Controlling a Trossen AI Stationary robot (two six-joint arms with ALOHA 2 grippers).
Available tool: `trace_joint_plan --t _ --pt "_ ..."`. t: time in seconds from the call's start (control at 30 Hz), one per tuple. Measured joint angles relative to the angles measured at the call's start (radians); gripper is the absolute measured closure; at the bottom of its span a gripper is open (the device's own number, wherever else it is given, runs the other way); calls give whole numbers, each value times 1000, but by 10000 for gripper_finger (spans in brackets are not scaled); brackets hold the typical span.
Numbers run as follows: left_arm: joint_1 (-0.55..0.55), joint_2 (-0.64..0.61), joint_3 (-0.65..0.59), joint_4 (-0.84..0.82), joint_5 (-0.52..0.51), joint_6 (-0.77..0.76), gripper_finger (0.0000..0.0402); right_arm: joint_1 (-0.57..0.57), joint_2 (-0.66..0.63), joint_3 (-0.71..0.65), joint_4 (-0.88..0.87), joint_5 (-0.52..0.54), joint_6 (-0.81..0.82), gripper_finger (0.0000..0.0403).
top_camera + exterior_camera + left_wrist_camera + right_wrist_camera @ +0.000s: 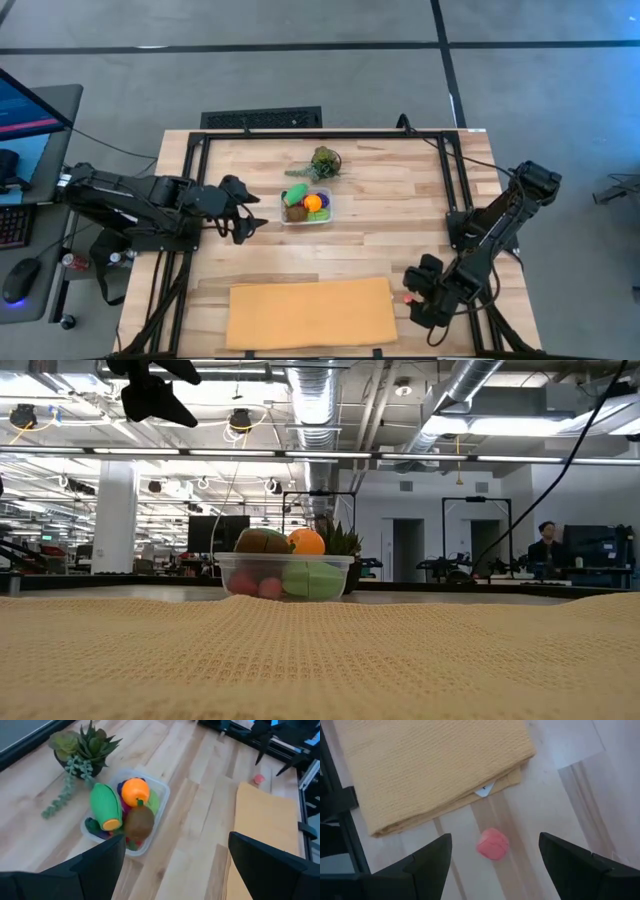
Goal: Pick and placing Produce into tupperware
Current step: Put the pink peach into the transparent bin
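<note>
Your right pincer hangs wide open directly over the last loose pink piece, which lies on the bare table just off the corner of the tan cloth. It looks roundish, so no axis to line up. The tub, already heaped with produce, sits well apart toward the middle, nearer your left pincer, also open and empty.

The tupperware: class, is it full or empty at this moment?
Full. The tupperware holds heaped produce, rising above its rim in the low view; one pink piece lies outside.
</note>
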Motion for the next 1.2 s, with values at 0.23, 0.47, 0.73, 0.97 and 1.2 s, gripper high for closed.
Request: trace_joint_plan --t 0.23,0.47,0.73,0.97,1.2 --pt "0 0 0 39 -8 63 58 2 0 0 28 0 -2 112" --pt "0 0 0 85 -116 85 58 4 0 0 54 -20 -37 112" --pt "0 0 0 60 -105 14 58 11 61 0 18 -49 30 112" --pt "0 0 0 60 -62 3 58 8 128 0 27 -68 72 112" --pt "0 0 0 60 -63 -8 58 3 132 0 25 -47 80 113"
